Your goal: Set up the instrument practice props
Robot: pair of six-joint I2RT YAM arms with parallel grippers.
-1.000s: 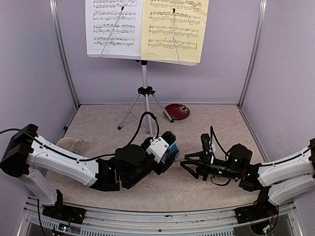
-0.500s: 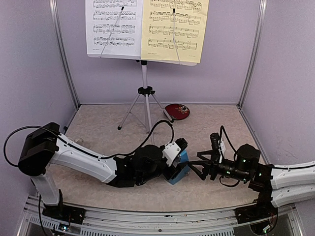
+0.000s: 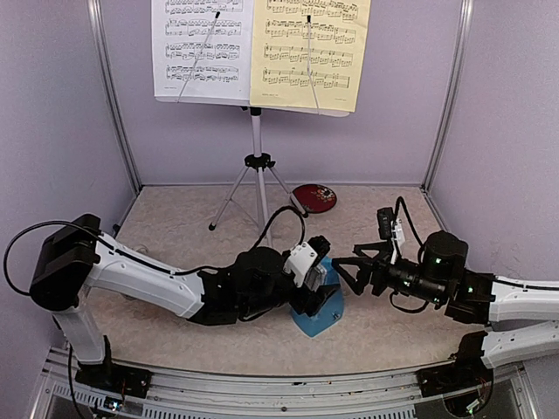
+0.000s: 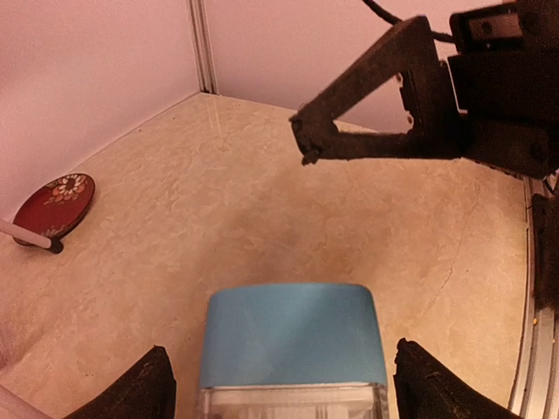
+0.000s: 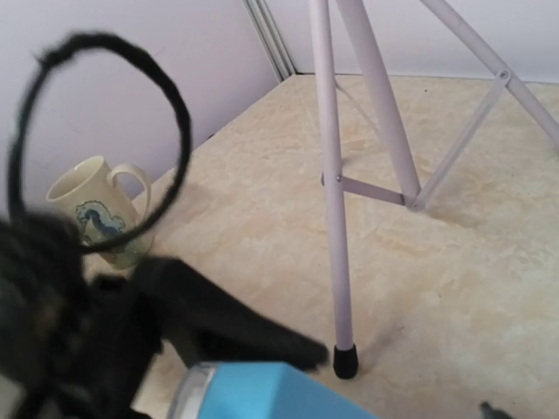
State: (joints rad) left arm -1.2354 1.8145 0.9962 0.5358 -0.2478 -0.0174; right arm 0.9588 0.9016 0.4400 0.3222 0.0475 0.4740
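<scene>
The left arm is lying low across the table (image 3: 393,218). Its elbow is folding back at 9 o'clock and its forearm is reaching along the near edge toward the middle. At the end, the wrist is dipping so that the left gripper (image 3: 320,284) is coming down onto the top of the blue metronome (image 3: 321,316). The metronome is sitting on the table near 6 o'clock from the music stand (image 3: 256,161). In the left wrist view, the two black fingers (image 4: 140,393) are straddling the metronome's clear cover, one on each side, open wide and not gripping it.

The right arm is stretching in from 4 o'clock, also low, with its forearm almost level. The right gripper (image 3: 343,275) is hanging just beside the metronome at its 2 o'clock. Its fingers are spread wide, pointing toward the metronome, and holding nothing.

The stand is standing upright at 12 o'clock on its tripod, carrying the white sheet (image 3: 203,48) and the yellow sheet (image 3: 310,52) side by side. The red plate (image 3: 314,198) is lying just beside one tripod foot, at 3 o'clock from it. The mug (image 5: 98,212) is sitting by the wall at 9 o'clock.
</scene>
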